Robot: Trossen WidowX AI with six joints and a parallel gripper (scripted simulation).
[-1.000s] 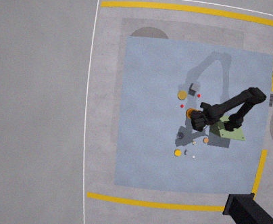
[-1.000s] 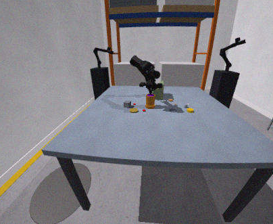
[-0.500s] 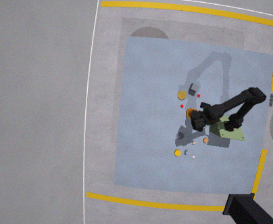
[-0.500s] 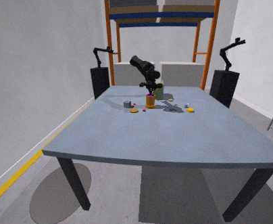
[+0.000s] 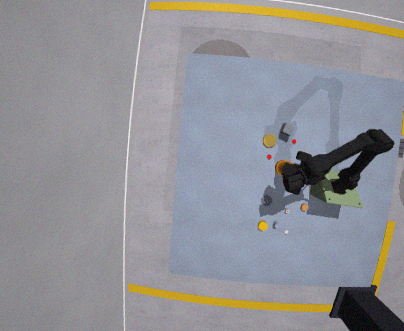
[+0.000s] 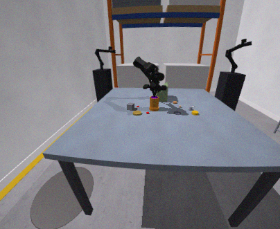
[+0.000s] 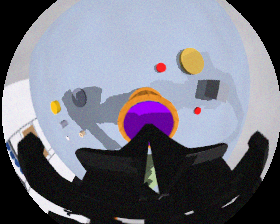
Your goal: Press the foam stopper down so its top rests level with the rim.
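Blue-grey table top [image 6: 202, 147]: broad surface, its edges well away from the work area, so no risk of shoving anything off.

Arm [image 5: 348, 149]: reaches in from its green base plate [image 5: 353, 200] at the table's far side, wrist bent down over the jar.

Orange jar [image 6: 154, 104]: stands upright near the table's middle, just beside the arm's base. Judged light and rigid; a sideways nudge would likely slide it, so any load should go straight down its axis. No need to grasp it.

Purple foam stopper [image 7: 149, 118]: sits in the jar mouth; from the exterior view a sliver shows above the rim. Judged soft and springy, so it compresses under the tip and rebounds; contact belongs on the centre of its top face, not the rim.

Gripper [image 7: 150, 136]: fingers together, nothing between them, forming one blunt tip directly over the stopper. Whether it touches the foam cannot be told.

Nearby clutter: grey cube [image 6: 130, 106], yellow disc [image 6: 137, 113], red marker dots [image 6: 147, 113], all near the jar but apart from it. Open room lies straight above for retreat.
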